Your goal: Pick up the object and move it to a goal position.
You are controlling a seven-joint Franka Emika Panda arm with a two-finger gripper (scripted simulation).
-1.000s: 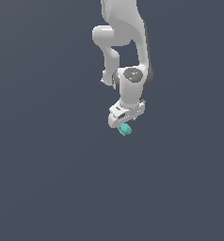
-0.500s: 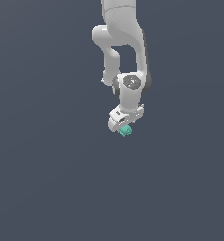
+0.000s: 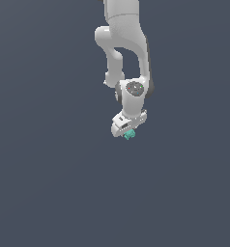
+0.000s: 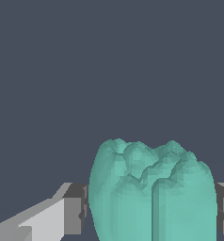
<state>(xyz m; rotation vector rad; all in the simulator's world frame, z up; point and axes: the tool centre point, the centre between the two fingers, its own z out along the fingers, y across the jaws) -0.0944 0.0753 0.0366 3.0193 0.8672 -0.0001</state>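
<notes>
The object (image 3: 129,134) is a small teal-green lumpy blob, peeking out below the white hand of my arm near the middle of the exterior view. My gripper (image 3: 127,133) is open around it. In the wrist view the object (image 4: 151,193) fills the space between the two fingers (image 4: 74,212), its bumpy top standing well past the pads. The gripper (image 4: 149,214) has one grey pad on each side of the blob. The lower part of the object is cut off by the frame edge.
The white arm (image 3: 124,53) hangs down from the top of the exterior view. Around it lies only a plain dark grey-blue ground (image 3: 44,183); no goal marker shows.
The hand has shifted slightly lower around the teal object, and the wrist has turned. There is no grasp yet.
</notes>
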